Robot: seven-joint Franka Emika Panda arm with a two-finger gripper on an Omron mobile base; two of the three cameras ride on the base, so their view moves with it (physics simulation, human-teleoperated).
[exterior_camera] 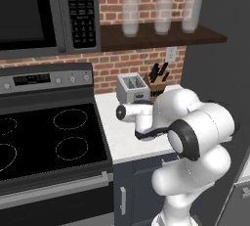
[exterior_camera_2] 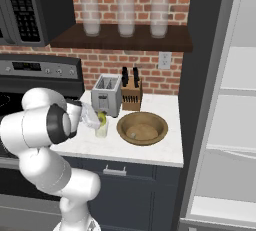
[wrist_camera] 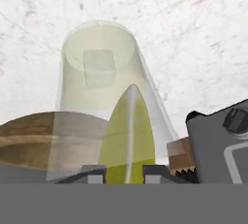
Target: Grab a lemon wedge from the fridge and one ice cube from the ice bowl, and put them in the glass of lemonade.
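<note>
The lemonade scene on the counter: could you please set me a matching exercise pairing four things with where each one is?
Things:
1. lemon wedge
2. ice cube
3. ice bowl
4. toaster

Places:
A. against the brick wall, beside the knife block
B. inside the glass of lemonade
C. between the fingers of the hand, above the glass
D. on the counter, between the glass and the fridge

Pairs: 1-C, 2-B, 3-D, 4-A
</note>
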